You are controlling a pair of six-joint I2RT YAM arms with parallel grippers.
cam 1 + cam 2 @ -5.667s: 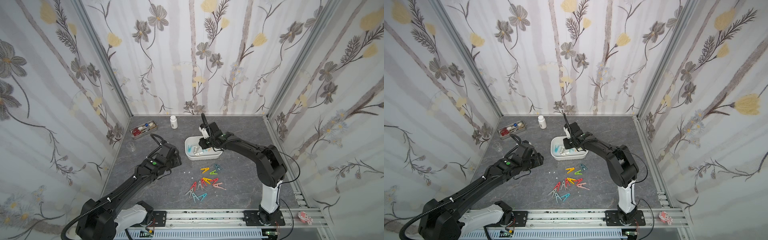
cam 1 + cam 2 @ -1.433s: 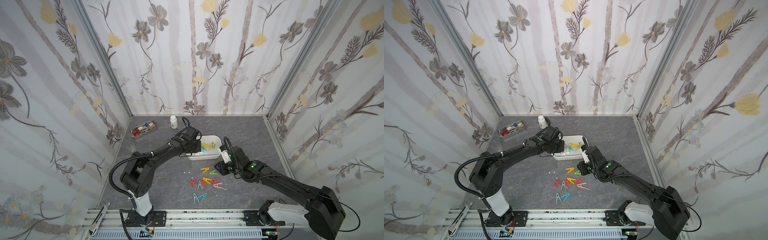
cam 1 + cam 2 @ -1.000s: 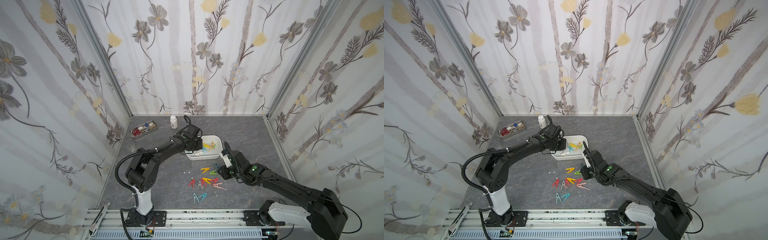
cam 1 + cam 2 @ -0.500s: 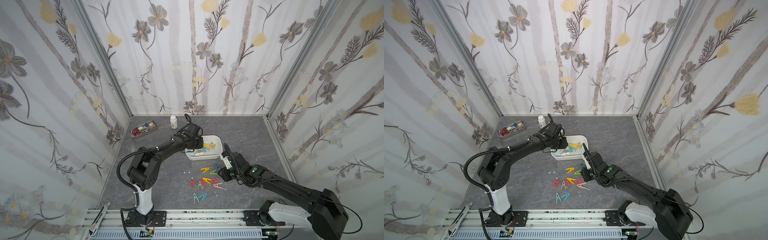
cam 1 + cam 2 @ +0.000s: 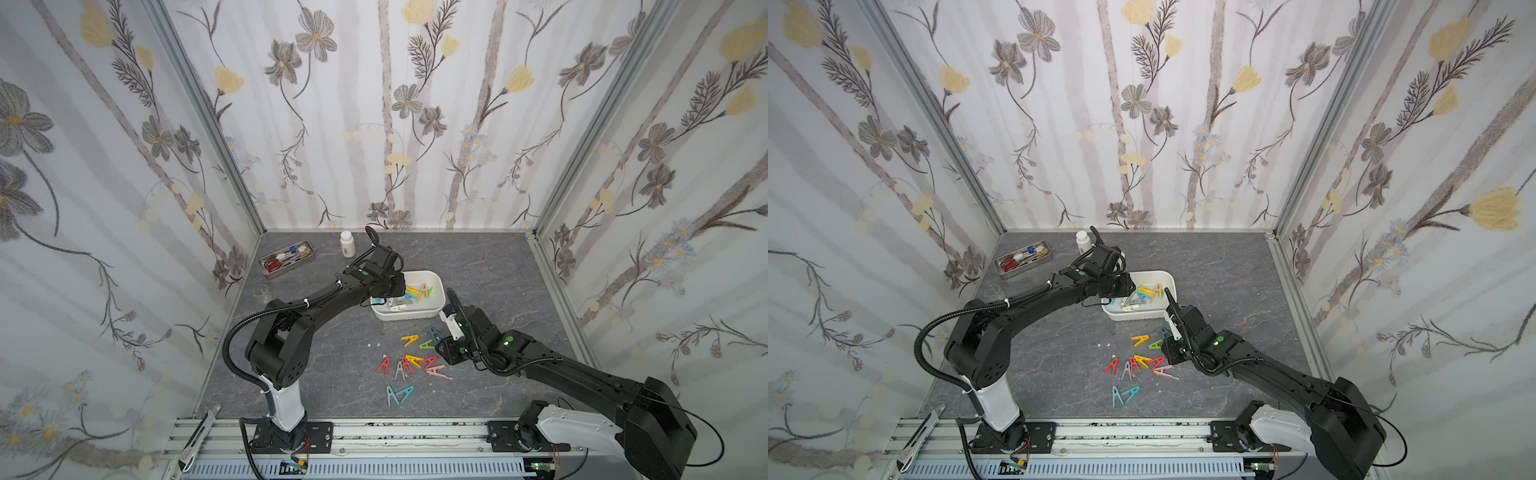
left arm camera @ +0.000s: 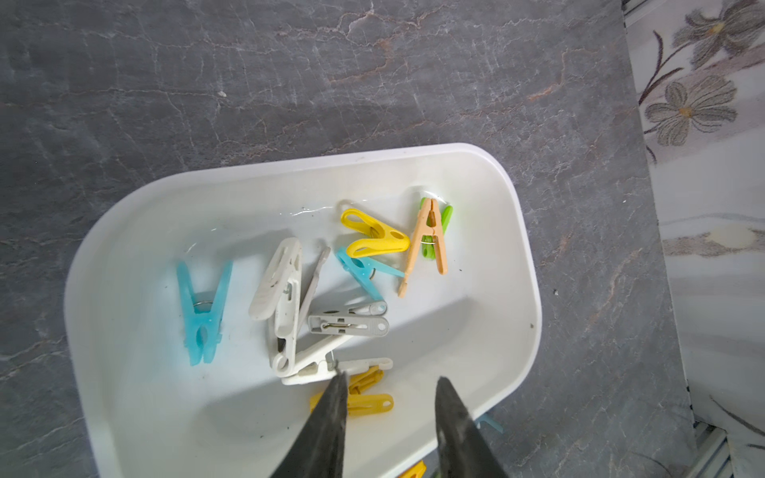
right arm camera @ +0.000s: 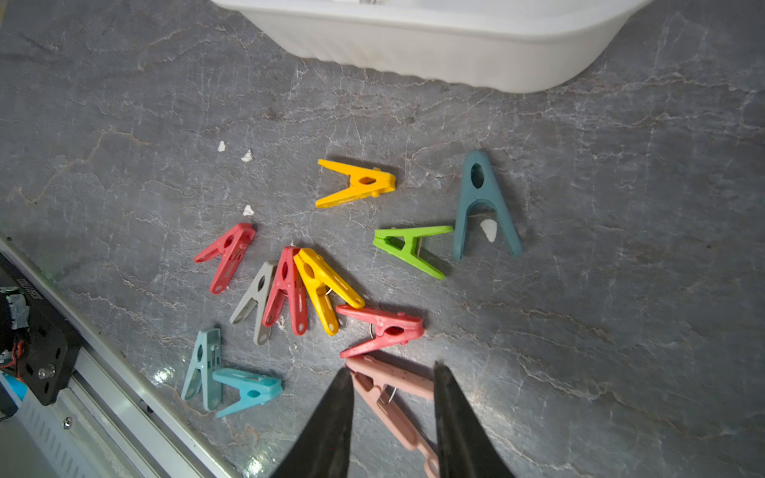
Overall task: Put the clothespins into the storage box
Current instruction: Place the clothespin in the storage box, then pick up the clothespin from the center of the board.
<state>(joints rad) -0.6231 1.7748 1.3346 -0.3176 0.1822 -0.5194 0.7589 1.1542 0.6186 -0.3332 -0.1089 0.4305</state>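
Observation:
The white storage box (image 5: 407,314) (image 5: 1138,314) stands mid-table with several clothespins (image 6: 374,238) inside. My left gripper (image 6: 389,383) (image 5: 390,291) hovers open over the box's near-left end, above a yellow clothespin (image 6: 368,403) lying loose on the box floor. More clothespins (image 5: 409,362) (image 5: 1140,362) lie scattered on the table in front of the box. My right gripper (image 7: 391,374) (image 5: 439,356) is low over them and open. Its fingers stand either side of a peach clothespin (image 7: 393,395) on the table, without closing on it.
A grey metal tray of tools (image 5: 286,259) and a white bottle (image 5: 347,244) sit at the back left, with a small clear cup (image 5: 261,293) by the left wall. The front rail (image 7: 124,372) runs close to the teal clothespins (image 7: 232,389). White crumbs (image 7: 247,156) dot the table.
My left jaws have opened above the box. My right gripper has crept a little toward the front of the pile, down over the peach clothespin, and its jaws have widened slightly.

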